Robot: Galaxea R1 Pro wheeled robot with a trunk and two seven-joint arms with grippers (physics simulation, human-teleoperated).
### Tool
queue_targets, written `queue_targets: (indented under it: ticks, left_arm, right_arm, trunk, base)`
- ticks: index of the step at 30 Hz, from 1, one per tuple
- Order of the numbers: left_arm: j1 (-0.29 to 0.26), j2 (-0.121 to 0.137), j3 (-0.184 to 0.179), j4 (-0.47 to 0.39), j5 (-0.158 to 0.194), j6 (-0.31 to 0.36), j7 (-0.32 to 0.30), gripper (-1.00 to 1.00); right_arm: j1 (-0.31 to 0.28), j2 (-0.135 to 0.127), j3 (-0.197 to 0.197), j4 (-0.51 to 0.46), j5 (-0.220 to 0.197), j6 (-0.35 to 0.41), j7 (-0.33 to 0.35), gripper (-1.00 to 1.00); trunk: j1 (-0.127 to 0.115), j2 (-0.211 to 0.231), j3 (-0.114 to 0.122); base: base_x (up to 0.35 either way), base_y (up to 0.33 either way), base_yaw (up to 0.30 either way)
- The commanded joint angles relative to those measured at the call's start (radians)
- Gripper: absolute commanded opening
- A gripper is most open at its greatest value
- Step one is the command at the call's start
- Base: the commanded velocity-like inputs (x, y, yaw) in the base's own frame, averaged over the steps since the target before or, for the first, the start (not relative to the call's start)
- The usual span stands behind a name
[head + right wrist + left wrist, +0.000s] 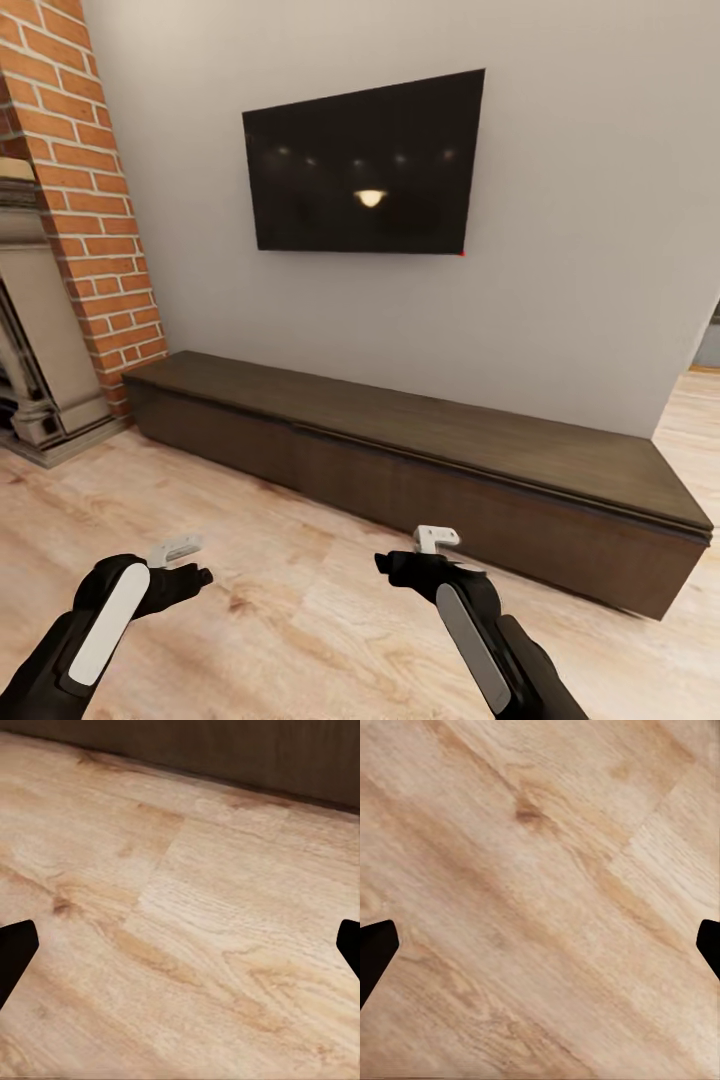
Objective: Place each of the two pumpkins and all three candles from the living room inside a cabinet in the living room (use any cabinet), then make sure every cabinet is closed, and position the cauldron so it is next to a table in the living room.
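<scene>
The cabinet (420, 450) stands against the wall under the TV (365, 165), all fronts flush and shut; its dark base also shows along the floor's far edge in the right wrist view (225, 754). The fireplace (40, 340) with its brick column sits just beside the cabinet's left end.

Left gripper (540, 945): fingers (375, 952) spread wide, nothing between them, wood floor (540, 870) below. Right gripper (180, 952): fingers (15, 956) likewise wide and empty, over the floor near the cabinet's foot.

Both arms are held low and forward in the head view, left (190, 578) and right (395, 565).

Risks, as judged:
- The fronts carry no handles; a finger seeking an edge may slip or scrape the panel without opening it.
- Driving closer with the arms this low could knock the right gripper against the cabinet face.
- The fireplace may be mistaken for storage.
- With both hands empty, opening now costs a later trip; leaving a front ajar afterwards would fail the closing requirement.
</scene>
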Motion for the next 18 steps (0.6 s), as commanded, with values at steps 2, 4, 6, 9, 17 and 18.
queue_targets:
  ticks: [2,4,6,9,17,18]
  left_arm:
    - [-0.001,0.001,0.000,-0.001,0.010,0.003,0.009,1.00]
    - [-0.001,0.001,0.000,-0.001,0.010,0.003,0.010,1.00]
    - [-0.001,0.000,0.000,-0.001,0.010,0.003,0.010,1.00]
    - [-0.001,0.000,0.000,-0.001,0.011,0.003,0.010,1.00]
    - [-0.001,-0.001,0.000,-0.001,0.010,0.003,0.010,1.00]
    - [-0.001,-0.001,-0.001,-0.001,0.010,0.002,0.009,1.00]
  right_arm:
    - [-0.001,0.000,0.001,0.000,-0.011,0.002,-0.010,1.00]
    - [-0.001,0.001,0.001,0.000,-0.011,0.002,-0.010,1.00]
    - [-0.001,0.001,0.001,0.000,-0.011,0.002,-0.010,1.00]
    - [-0.001,0.001,0.001,0.001,-0.011,0.002,-0.010,1.00]
    - [-0.001,0.001,0.002,0.001,-0.010,0.002,-0.011,1.00]
    - [-0.001,0.001,0.002,0.001,-0.010,0.003,-0.011,1.00]
  trunk:
    - [0.000,0.000,-0.001]
    - [0.000,0.000,-0.001]
    - [0.000,0.000,-0.001]
    - [0.000,0.000,-0.002]
    - [0.000,0.000,-0.004]
    - [0.000,0.000,-0.005]
  base:
    - [-0.016,0.000,0.272]
    - [-0.006,0.000,0.272]
    - [-0.003,0.000,0.272]
    - [-0.001,0.000,0.272]
    - [0.000,0.000,0.272]
    - [0.000,0.000,0.272]
